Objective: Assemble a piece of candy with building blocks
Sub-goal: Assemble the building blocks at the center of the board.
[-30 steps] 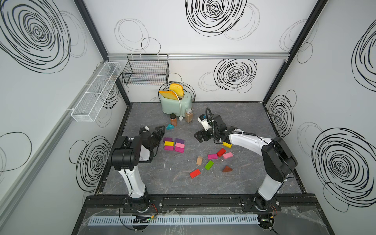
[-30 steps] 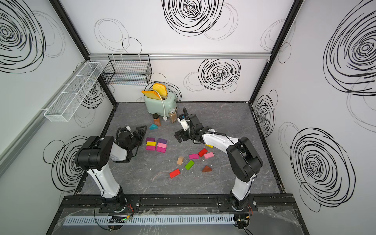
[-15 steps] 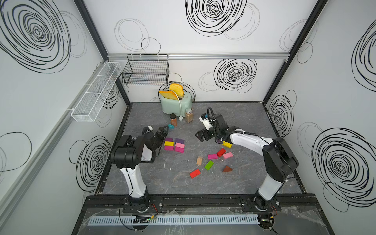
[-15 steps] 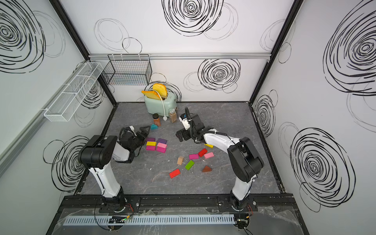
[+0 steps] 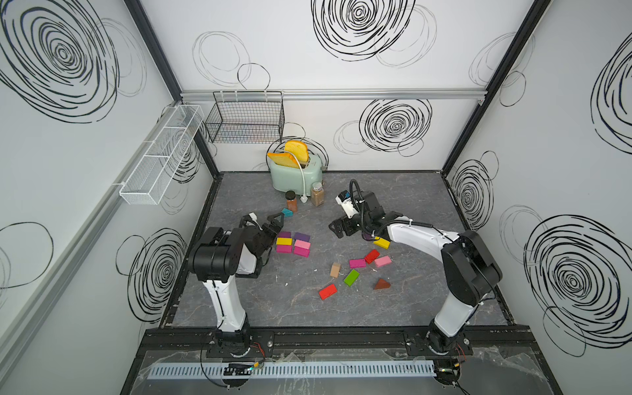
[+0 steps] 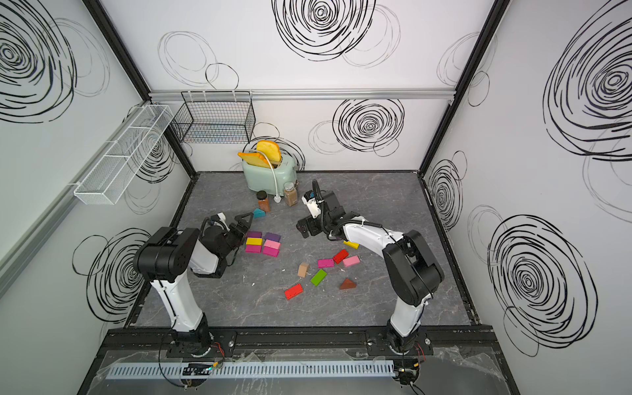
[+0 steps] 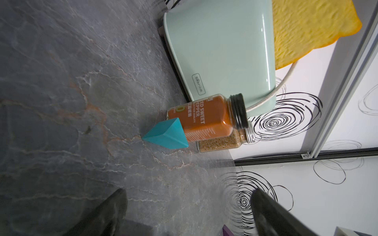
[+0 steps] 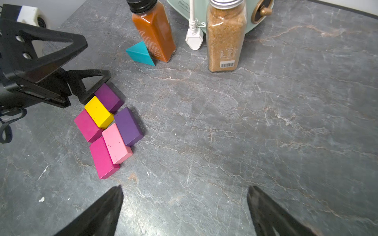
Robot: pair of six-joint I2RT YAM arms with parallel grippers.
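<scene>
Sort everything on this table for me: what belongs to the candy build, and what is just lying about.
For the job:
- grouped bricks
- teal triangle
- yellow brick
- loose bricks
- tan block
- brown triangle

Lying about:
- toaster with toast
- red spice jar
- tan spice jar
- white plug
- wire basket on the wall

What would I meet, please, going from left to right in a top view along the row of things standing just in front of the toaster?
The red sweet pepper jar → white plug → tan spice jar. The teal triangle overlaps the pepper jar, so I leave it out.
</scene>
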